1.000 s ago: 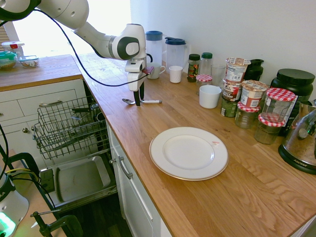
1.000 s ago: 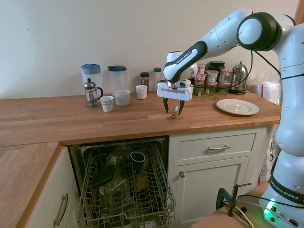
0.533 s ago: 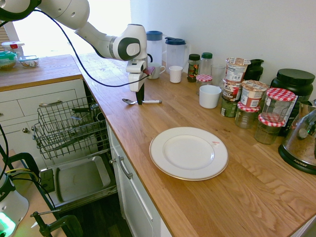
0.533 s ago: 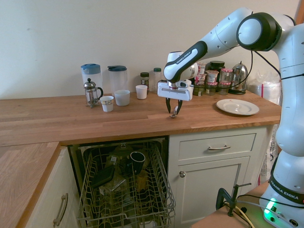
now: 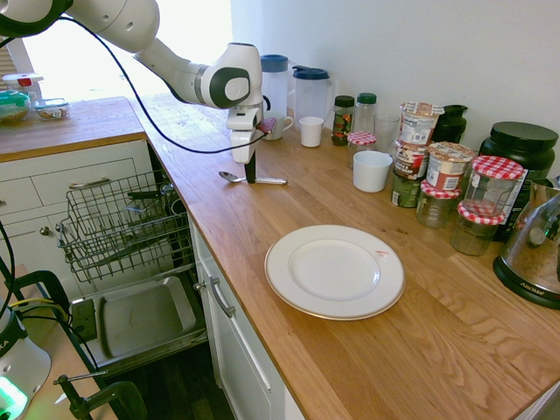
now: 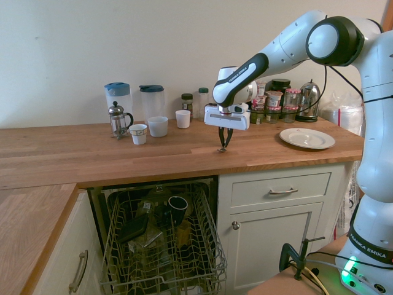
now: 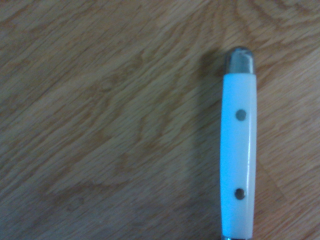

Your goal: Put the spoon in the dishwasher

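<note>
Jaws (image 5: 250, 175) closed on the spoon (image 5: 253, 178) — the fingers (image 6: 223, 139) have come together around its middle, pointing straight down at the bench (image 5: 262, 219). Spoon lies flat on the wood near the front edge, bowl toward the dishwasher side, handle running toward the back wall; in the second exterior view it shows only as a small glint at the fingertips (image 6: 221, 149). Wrist view shows a white handle with two rivets and a metal end cap (image 7: 239, 150) over the wood grain.

Dishwasher (image 6: 161, 239) stands open below the bench, left of the white drawer (image 6: 279, 188) as the second exterior view has it. Its wire rack (image 5: 127, 227) is pulled out, already holding a dark cup (image 6: 177, 204) and other dishes; the grey door panel (image 5: 140, 319) lies folded down beneath it. Arm reaches over the bench above and just to the side of the rack.

Further back on the bench: two jugs with blue lids (image 5: 273, 83), a white cup (image 5: 311, 131), a white bowl (image 5: 372, 171), a cluster of jars with red checked lids (image 5: 490, 188) — well apart from the spoon
</note>
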`<state>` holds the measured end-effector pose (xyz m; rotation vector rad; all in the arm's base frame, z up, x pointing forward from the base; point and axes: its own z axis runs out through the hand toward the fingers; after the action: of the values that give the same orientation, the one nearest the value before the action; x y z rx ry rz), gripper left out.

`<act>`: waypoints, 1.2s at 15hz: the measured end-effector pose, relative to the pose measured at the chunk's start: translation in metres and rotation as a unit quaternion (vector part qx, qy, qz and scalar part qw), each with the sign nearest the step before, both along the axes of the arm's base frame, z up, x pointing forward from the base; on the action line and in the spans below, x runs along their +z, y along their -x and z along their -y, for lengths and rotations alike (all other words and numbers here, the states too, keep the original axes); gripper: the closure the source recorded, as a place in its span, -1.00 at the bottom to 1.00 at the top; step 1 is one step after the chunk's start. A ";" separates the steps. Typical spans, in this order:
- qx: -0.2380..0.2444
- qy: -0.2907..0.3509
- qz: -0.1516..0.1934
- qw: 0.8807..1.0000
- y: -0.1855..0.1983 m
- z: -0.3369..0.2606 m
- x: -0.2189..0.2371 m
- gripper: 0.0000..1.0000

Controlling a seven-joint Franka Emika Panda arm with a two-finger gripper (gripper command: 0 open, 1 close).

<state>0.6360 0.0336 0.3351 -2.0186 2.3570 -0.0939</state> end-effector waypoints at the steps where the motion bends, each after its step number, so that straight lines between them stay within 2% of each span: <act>1: 0.009 -0.002 0.003 1.000 0.001 0.001 0.000 1.00; 4: 0.028 0.000 0.016 0.999 0.012 0.002 0.004 1.00; 7: 0.056 0.010 0.044 0.997 0.034 -0.009 0.048 1.00; 10: 0.109 0.018 0.065 0.992 0.067 -0.055 0.105 1.00; 12: 0.155 0.019 0.073 0.985 0.093 -0.103 0.121 1.00; 18: 0.266 0.018 0.075 0.961 0.182 -0.234 0.083 1.00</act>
<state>0.4538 0.2674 0.4180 -2.4803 1.6668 -0.2600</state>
